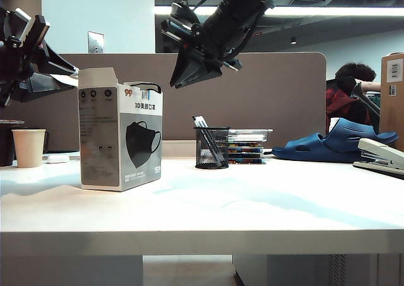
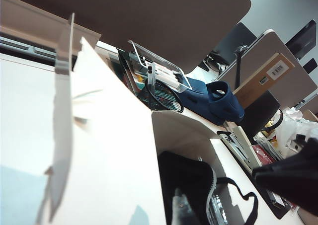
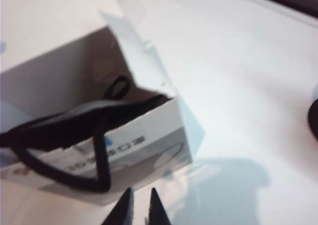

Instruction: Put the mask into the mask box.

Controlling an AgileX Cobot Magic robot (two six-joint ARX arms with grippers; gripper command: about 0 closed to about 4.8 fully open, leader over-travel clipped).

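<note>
mask (image 3: 74, 123) inside mask box (image 1: 120, 137), loop over rim; cup (image 1: 28, 148) left, pen holder (image 1: 211, 148) right.

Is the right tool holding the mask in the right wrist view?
No. The right tool is empty with its jaws nearly together, apart from the mask, which lies in the open mask box.

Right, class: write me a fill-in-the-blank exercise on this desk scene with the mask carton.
1. The folded black fabric mask lies inside the tall white and grey cardboard mask box, one ear ____ hanging over its edge.
2. The right gripper hangs ____ the box.
3. The left gripper sits beside the box's open ____.
4. The blue rubber slipper rests on the ____.

Answers: loop; above; top; table
</note>
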